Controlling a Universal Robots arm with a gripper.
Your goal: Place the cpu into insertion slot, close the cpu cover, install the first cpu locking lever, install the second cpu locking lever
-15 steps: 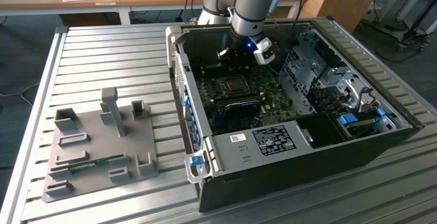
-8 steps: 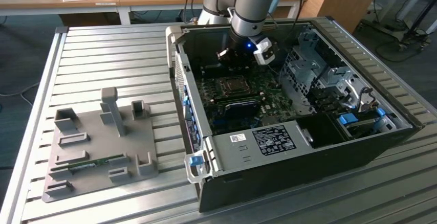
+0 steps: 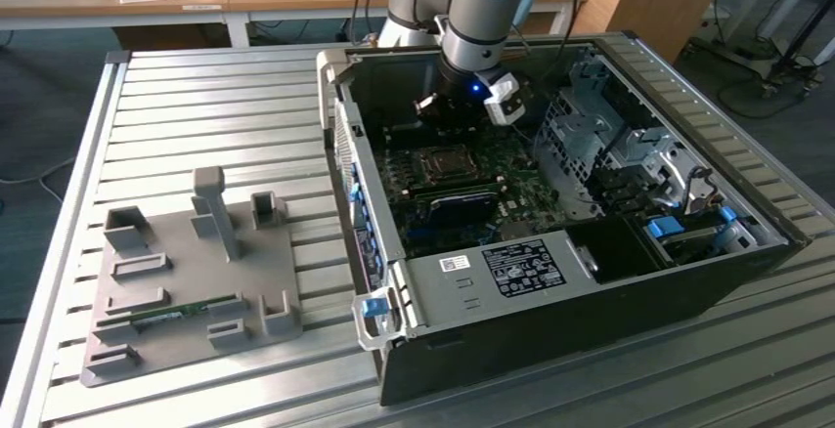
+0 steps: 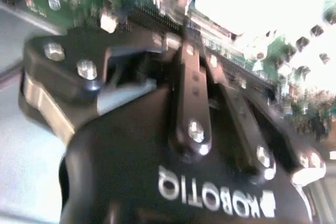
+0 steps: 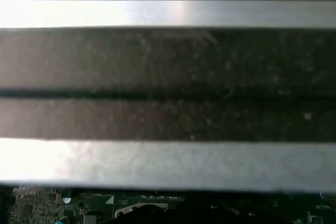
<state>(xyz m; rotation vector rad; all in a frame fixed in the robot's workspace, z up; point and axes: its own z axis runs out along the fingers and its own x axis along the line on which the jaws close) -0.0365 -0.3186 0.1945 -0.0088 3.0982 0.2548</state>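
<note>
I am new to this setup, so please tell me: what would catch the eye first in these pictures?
The open computer case on the slatted metal table, with the arm's gripper lowered inside, above the green motherboard. At the exterior view's left lies a grey fixture tray holding a green memory stick.

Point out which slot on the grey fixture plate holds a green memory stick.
On the fixture plate, the long low slot near the front edge holds the memory stick; the other holders stand bare.

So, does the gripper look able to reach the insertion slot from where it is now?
Probably yes. In the exterior view the gripper hangs inside the open computer case, just beyond the insertion slot, and nothing visible stands between them.
</note>
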